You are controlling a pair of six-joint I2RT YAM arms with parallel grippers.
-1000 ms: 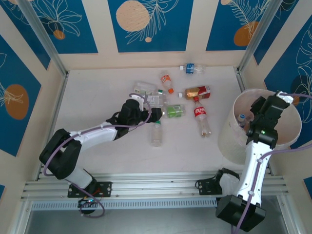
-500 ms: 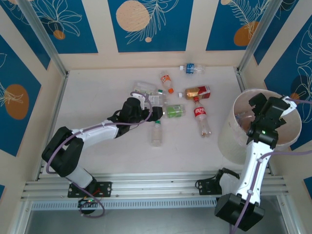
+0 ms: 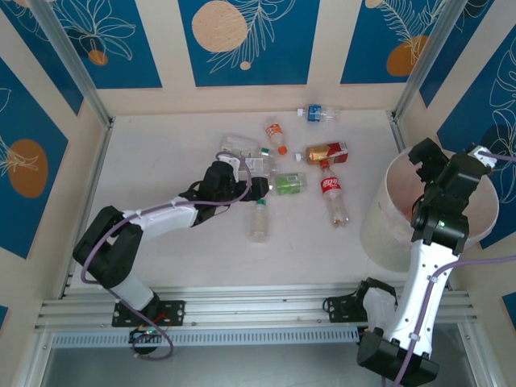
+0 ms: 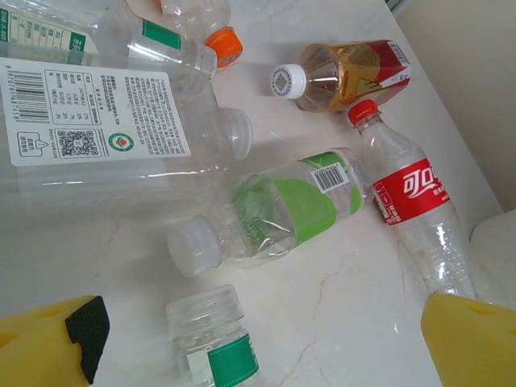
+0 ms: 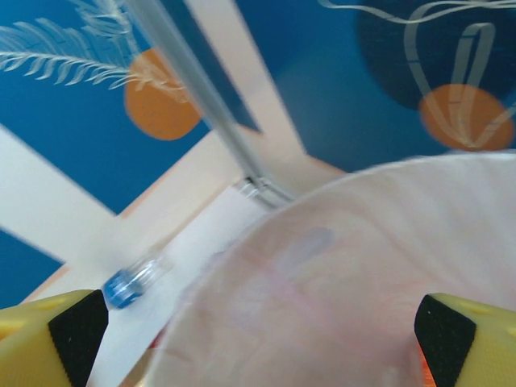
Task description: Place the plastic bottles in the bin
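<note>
Since a second ago the left gripper (image 3: 256, 190) has barely crept forward, its jaws spread wide and empty over the plastic bottles (image 3: 258, 219). Eight lie on the pale table (image 3: 161, 161), clear and thin-walled, some dented: among them one green-labelled bottle (image 4: 282, 211) and one red cola bottle (image 4: 407, 201). Farther right, the right gripper (image 3: 443, 161) has lifted, wide open, above the round translucent bin (image 3: 375, 226).

You get blue leaf-print wall panels (image 3: 242, 40) with orange discs (image 3: 26, 167) beyond the jaws, cream strips (image 3: 324, 48) between, pale marbled tabletop (image 3: 161, 169) below.
</note>
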